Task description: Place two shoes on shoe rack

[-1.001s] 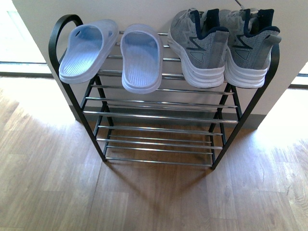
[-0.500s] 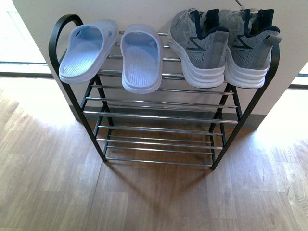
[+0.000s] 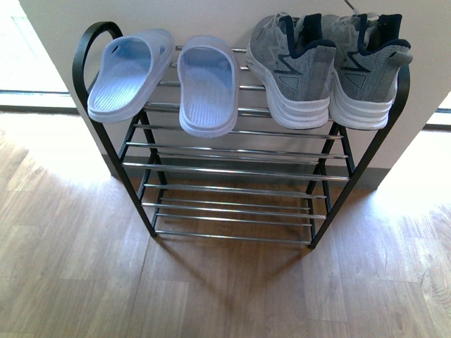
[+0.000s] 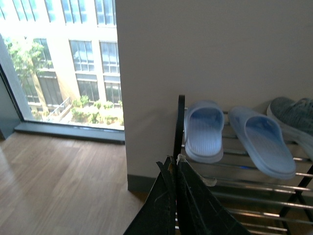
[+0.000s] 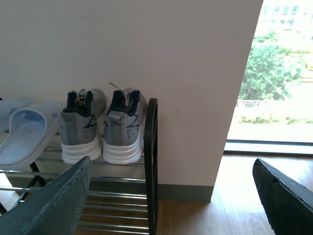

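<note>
Both pairs sit on the top tier of the shoe rack [image 3: 232,169]: pale blue slides [image 3: 165,77] on the robot's left half, grey sneakers [image 3: 328,67] on the right half, heels out toward the robot, toes against the wall. Placement looks finished, so I judge the step in hand is clearing out and parking the arms. Left gripper [image 4: 175,164] has its fingers pressed together, nothing between them; the near slide [image 4: 204,129] lies just ahead of and above its tips, with the rack's black end post [image 4: 180,125] almost in line with them. Right gripper [image 5: 171,196] is spread wide and empty; sneakers [image 5: 105,125] sit ahead and off toward its left finger [image 5: 54,200], rack's right post [image 5: 151,161] roughly centred in the gap. To do it well: pull both straight back away from the rack, no sideways sweep, since the left tips are near the post and the slides overhang the front bar, so a nudge could tip one off. Neither arm shows in the front view.
</note>
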{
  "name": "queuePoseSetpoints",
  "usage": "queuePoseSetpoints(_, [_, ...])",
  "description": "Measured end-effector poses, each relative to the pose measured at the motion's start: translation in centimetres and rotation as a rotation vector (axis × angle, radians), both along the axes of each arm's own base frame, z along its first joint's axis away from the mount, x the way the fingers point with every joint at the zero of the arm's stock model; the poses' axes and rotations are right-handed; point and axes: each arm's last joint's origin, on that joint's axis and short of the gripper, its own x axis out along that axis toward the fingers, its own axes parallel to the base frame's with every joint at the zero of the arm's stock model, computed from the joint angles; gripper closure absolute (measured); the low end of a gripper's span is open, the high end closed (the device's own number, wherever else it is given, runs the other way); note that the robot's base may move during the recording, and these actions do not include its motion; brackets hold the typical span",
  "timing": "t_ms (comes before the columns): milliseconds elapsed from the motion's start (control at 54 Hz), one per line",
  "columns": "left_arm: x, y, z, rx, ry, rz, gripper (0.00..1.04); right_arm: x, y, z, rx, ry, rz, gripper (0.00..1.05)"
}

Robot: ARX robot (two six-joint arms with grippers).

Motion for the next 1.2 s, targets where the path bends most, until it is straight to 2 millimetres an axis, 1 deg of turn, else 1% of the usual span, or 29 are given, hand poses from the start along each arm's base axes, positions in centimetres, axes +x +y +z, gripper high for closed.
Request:
queuePoseSetpoints(204, [-0.02,0.02,-0.04,0.0,0.004,0.002,1.03,0.0,0.0,0.0,0.0,0.0,0.0,0.09])
queuePoseSetpoints(222, [-0.02,0.02,-0.04,0.0,0.004,0.002,1.01,0.0,0.0,0.0,0.0,0.0,0.0,0.09])
queuePoseSetpoints(408, [-0.02,0.02,-0.04,0.0,0.003,0.002,0.57,0.0,0.0,0.0,0.0,0.0,0.0,0.09])
queuePoseSetpoints(482, [-0.02,0.02,-0.04,0.0,0.003,0.002,0.46,0.0,0.0,0.0,0.0,0.0,0.0,0.09])
queuePoseSetpoints(593, [-0.02,0.02,-0.04,0.0,0.003,0.002,0.23,0.0,0.0,0.0,0.0,0.0,0.0,0.09])
queuePoseSetpoints(648, [-0.02,0.02,-0.04,0.0,0.003,0.002,0.09,0.0,0.0,0.0,0.0,0.0,0.0,0.09])
queuePoseSetpoints(667, [-0.02,0.02,-0.04,0.002,0.003,0.002,0.08,0.0,0.0,0.0,0.0,0.0,0.0,0.09])
queuePoseSetpoints(723, [-0.02,0.02,-0.04,0.003,0.003,0.002,0.1,0.0,0.0,0.0,0.0,0.0,0.0,0.09])
queuePoseSetpoints(1204, [-0.02,0.02,-0.04,0.003,0.003,0.002,0.09,0.0,0.0,0.0,0.0,0.0,0.0,0.09])
